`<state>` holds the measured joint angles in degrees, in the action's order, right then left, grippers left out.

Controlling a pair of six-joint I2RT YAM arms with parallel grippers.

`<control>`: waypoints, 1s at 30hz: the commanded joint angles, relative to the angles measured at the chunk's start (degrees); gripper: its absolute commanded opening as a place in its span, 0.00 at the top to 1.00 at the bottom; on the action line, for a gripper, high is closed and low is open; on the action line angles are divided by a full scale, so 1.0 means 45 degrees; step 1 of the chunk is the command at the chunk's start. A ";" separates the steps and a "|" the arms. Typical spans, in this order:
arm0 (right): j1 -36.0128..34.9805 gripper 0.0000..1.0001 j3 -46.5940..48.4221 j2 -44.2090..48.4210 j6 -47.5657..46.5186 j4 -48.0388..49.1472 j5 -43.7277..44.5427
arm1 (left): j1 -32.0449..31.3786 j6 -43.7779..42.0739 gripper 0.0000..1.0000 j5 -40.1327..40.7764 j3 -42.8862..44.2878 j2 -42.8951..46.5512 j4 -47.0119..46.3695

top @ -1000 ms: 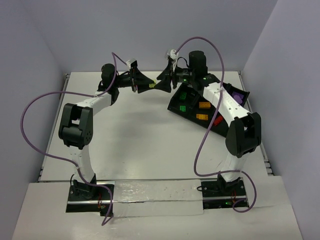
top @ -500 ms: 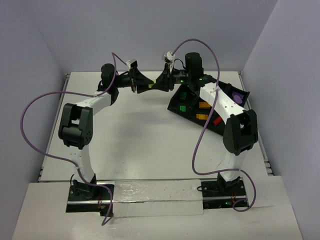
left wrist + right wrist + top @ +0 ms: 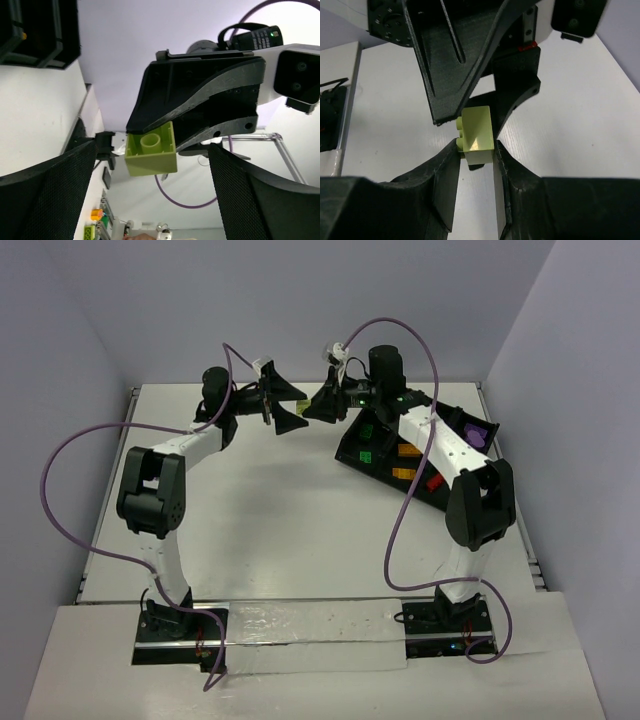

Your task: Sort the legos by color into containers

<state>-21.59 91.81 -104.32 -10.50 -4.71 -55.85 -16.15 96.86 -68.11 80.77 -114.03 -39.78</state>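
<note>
Grey walls (image 3: pixel 300 300); left tool (image 3: pixel 296 407) (spread) flanks pinched brick (image 3: pixel 476 131).

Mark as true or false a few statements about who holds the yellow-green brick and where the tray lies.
1. The right gripper is shut on the yellow-green brick. True.
2. The left gripper also clamps the brick. False: its jaws stand open, apart from the brick.
3. The black tray lies on the left half of the table. False: it lies on the right half.
4. Orange bricks lie in the tray. True.
</note>
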 commanded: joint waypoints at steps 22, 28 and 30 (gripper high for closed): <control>0.4958 1.00 -0.1293 0.2222 0.7443 -0.5165 1.5665 | 0.1727 -1.1085 0.01 0.5766 0.4035 0.0933 1.5686; 0.5325 1.00 -0.0023 0.0845 0.7670 -0.5598 1.5774 | 0.1720 -1.1323 0.01 0.5937 0.4111 0.0994 1.6042; 0.5338 1.00 0.0397 0.0384 0.7807 -0.5641 1.5906 | 0.1721 -1.1295 0.01 0.5848 0.3988 0.1018 1.5953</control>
<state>2.51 88.07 -100.09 22.01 -28.40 11.87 -8.21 47.35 -42.09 98.17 -111.39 31.24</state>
